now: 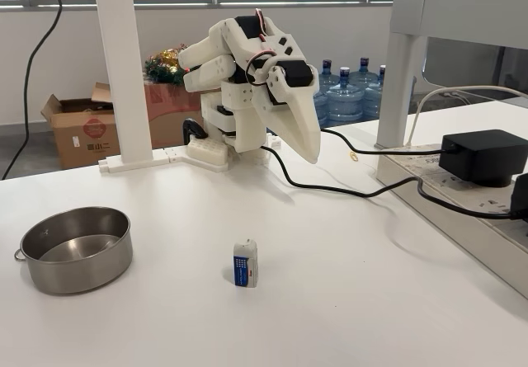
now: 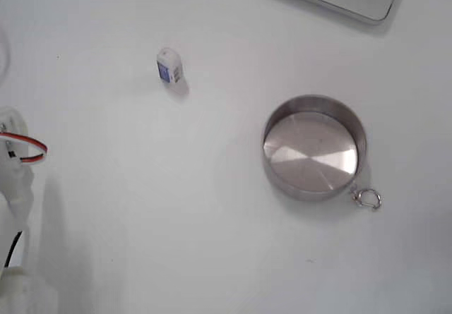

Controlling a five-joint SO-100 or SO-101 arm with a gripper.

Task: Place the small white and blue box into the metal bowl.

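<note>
The white plastic claw point(image 1: 307, 148) hangs shut and empty, so it should open wide, then reach forward to the tiny white and blue box point(image 1: 245, 263) standing at three o'clock from the round metal bowl point(image 1: 76, 249) on the white tabletop point(image 1: 355, 301).

The small white and blue box point(image 1: 245, 262) is stood upright on the table, well apart from the empty, round metal bowl point(image 1: 77, 250).

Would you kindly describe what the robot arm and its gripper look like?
The arm is white 3D-printed plastic with black servo motors set in its joints and thin red wires looped near the wrist. Its gripper has long, tapering white fingers. A black cable trails from its base.
</note>
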